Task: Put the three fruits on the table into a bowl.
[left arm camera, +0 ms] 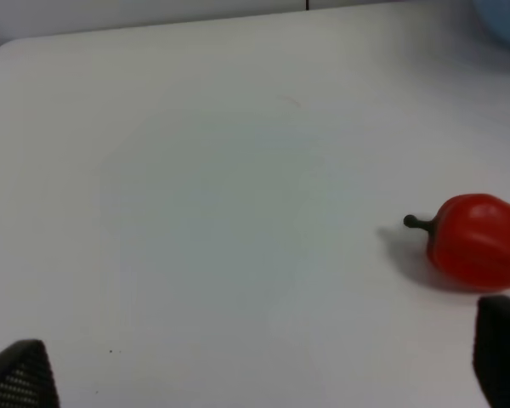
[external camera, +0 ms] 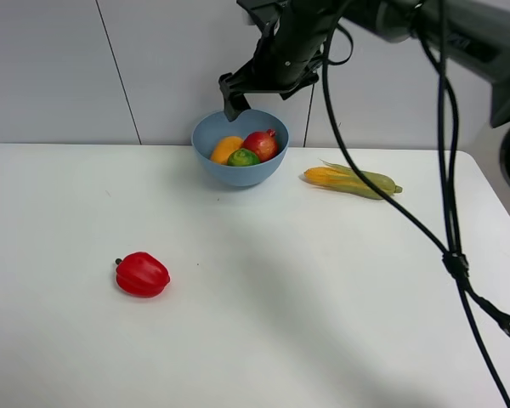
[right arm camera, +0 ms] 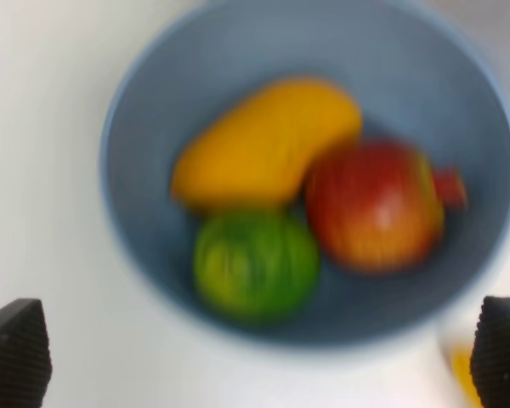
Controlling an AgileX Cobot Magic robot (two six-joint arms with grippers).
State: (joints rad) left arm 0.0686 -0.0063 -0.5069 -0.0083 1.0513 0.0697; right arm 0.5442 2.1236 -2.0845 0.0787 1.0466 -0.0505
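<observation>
Spread, empty right gripper overlooks mango, pomegranate, lime; overhead adds corn.

We see a shiny red bell pepper lying on its side, its dark stem pointing away from the corn cob. The corn cob is long and yellow with a green husk along its far end. It lies well apart from the pepper. In the left wrist view we see the pepper again, stem out.
</observation>
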